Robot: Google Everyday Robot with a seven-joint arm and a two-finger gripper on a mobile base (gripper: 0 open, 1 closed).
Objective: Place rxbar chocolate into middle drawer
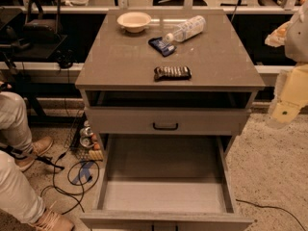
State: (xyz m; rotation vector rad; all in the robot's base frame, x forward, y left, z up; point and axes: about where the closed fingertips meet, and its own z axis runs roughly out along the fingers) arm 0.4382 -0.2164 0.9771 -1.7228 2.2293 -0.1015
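Observation:
The rxbar chocolate (pixel 172 72), a dark wrapper with pale lettering, lies flat on the cabinet top (pixel 120 66) near its front edge. The middle drawer (pixel 163 196) is pulled out below, with a plain pale floor and nothing in it. My gripper (pixel 287 102) hangs at the far right edge of the view, beside the cabinet's right side, well above the height of the cabinet top. It is well apart from the bar and partly cut off by the frame.
On the cabinet top lie a blue-wrapped bar (pixel 162 45), a clear plastic bottle (pixel 186 29) on its side and a pale bowl (pixel 134 20). The shut drawer with a black handle (pixel 165 126) is above the open one. A person's legs (pixel 19 177) and cables (pixel 72 172) are at the left.

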